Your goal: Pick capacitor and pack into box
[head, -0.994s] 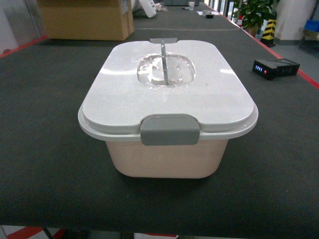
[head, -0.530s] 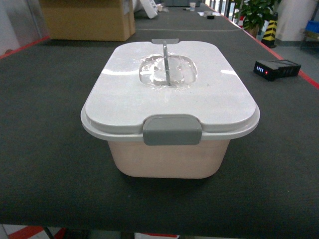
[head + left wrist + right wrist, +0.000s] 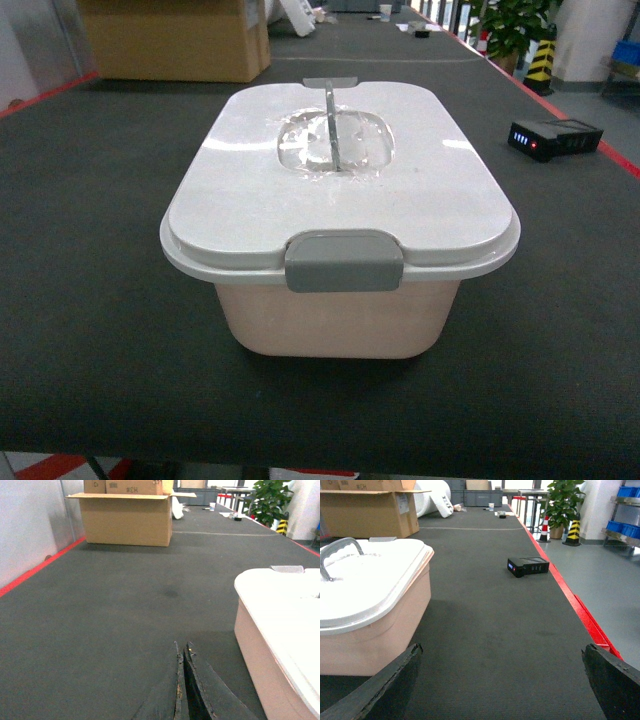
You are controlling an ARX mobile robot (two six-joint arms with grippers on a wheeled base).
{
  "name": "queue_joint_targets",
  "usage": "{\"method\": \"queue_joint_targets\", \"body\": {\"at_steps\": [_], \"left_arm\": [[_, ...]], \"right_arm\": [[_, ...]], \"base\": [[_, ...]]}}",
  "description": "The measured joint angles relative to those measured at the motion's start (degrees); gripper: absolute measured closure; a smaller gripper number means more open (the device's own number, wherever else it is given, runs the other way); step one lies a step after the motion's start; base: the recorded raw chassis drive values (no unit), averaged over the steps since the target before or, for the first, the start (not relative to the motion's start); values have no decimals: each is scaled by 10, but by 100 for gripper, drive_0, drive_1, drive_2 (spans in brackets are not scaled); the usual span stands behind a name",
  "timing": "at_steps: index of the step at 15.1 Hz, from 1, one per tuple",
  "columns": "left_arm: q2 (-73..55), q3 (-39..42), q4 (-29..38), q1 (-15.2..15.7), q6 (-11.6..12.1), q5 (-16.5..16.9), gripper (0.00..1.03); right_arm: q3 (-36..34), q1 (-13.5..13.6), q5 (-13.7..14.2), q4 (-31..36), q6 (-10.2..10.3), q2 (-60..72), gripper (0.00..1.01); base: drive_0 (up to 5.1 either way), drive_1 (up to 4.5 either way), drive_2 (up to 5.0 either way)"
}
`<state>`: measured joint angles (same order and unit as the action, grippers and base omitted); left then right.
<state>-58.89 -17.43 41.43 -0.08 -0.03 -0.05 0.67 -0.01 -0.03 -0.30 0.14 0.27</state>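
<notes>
While latched, the box [image 3: 340,240] sits on dark matting [image 3: 90,300].

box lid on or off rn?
On. The white lid sits flush on the box, grey latch folded down over the front rim.

Pale pink-beige box [image 3: 340,320] with a white lid [image 3: 240,190], grey latch [image 3: 344,261] and grey handle [image 3: 331,125], on a dark grey counter [image 3: 90,300] edged in red. Black battery pack [image 3: 553,138] showing blue lights. Brown cardboard carton [image 3: 125,519].
</notes>
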Motion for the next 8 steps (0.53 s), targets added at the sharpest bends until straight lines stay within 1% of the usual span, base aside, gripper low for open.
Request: {"method": "queue_joint_targets", "body": {"at_steps": [4,8], "left_arm": [[89,78,-13,1,0,0,101],[179,123,-60,1,1,0,101]], "right_arm": [[0,0,0,0,0,0,3],[0,0,0,0,0,0,3]], "base": [[0,0,0],[0,0,0]]}}
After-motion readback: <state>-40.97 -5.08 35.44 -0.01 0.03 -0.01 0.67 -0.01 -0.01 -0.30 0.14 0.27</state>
